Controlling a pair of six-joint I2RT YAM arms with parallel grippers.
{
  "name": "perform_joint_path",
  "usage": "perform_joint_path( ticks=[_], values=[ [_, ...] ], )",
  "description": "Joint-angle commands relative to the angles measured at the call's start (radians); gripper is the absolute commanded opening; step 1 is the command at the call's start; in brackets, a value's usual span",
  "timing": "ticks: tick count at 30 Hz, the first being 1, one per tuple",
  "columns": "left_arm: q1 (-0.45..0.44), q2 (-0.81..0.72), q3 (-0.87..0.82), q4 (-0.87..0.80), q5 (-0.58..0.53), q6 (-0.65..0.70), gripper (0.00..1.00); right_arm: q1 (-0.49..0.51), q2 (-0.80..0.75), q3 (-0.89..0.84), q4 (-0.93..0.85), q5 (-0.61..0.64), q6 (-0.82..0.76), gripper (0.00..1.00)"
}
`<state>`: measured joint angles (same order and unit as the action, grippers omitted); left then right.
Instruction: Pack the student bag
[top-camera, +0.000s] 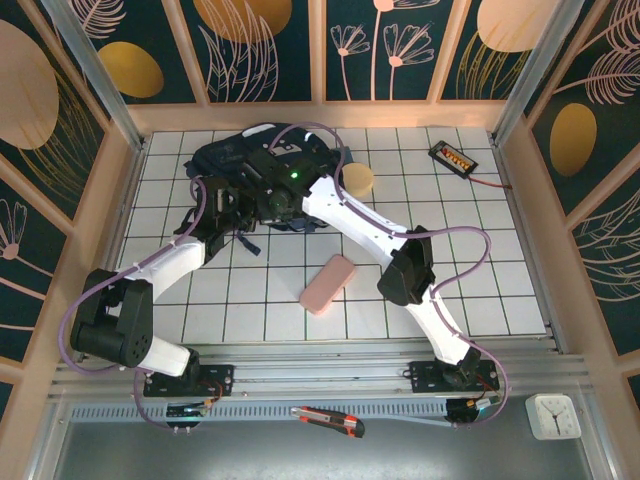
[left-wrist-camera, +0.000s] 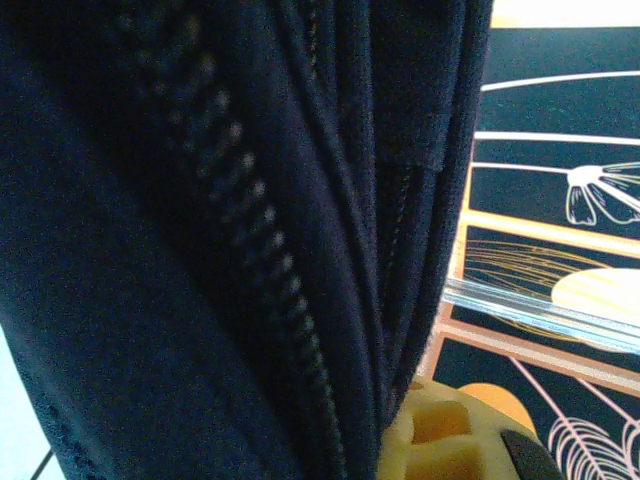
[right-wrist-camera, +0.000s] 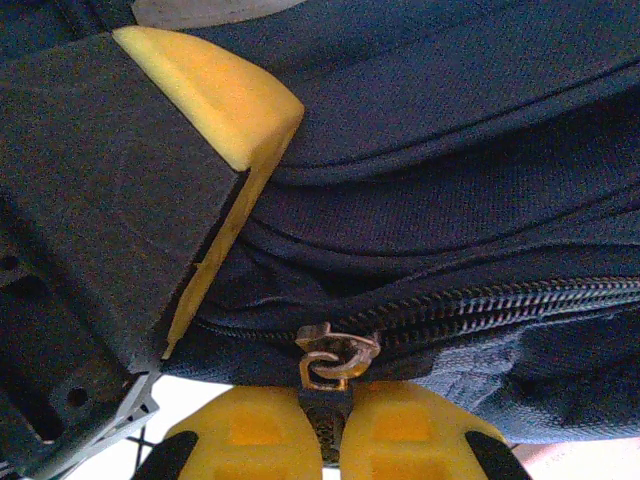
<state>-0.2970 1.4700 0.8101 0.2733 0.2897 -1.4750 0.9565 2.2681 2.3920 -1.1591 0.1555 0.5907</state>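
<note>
Now | right pincer (right-wrist-camera: 322, 442) clamped on zip pull (right-wrist-camera: 335, 356) | left pincer (right-wrist-camera: 246, 158) pinching student bag (top-camera: 232, 156) | pink case (top-camera: 328, 284), tan disc (top-camera: 359, 180) nearby

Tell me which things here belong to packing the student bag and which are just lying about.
Job: student bag; its zip pull, in the right gripper; probably the pink case.
Lying about: round tan disc, black device, utility knife, white clock.

The top external camera sits high behind the arm bases, tilted down toward 12 o'clock over the whole desk (top-camera: 480, 270). Both wrist cameras are pressed close to the student bag (top-camera: 225, 155). The left sees patterned wall (left-wrist-camera: 560, 200) at 3 o'clock, and the right sees the zip pull (right-wrist-camera: 338, 355) at 6 o'clock. All three views share the bag.
</note>
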Motion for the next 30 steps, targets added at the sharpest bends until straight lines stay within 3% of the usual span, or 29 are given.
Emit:
perform_joint_path(
  ticks=[1,7,10,26,30],
  values=[
    [-0.02,-0.057,0.004,0.119,0.068,-0.002,0.0,-0.025,-0.08,-0.114,0.05,0.021,0.027,0.0],
    [0.02,-0.083,-0.025,0.098,0.064,0.024,0.0,-0.111,-0.326,-0.535,0.189,-0.044,0.056,0.0],
    [0.038,-0.098,-0.036,0.096,0.068,0.03,0.0,-0.171,-0.405,-0.659,0.232,-0.073,0.045,0.0],
    [0.136,-0.166,-0.084,0.073,0.122,0.091,0.0,-0.402,-0.435,-0.786,0.405,-0.133,-0.195,0.0],
    [0.181,-0.165,-0.082,0.051,0.136,0.123,0.0,-0.403,-0.42,-0.778,0.463,-0.184,-0.278,0.0]
  ],
)
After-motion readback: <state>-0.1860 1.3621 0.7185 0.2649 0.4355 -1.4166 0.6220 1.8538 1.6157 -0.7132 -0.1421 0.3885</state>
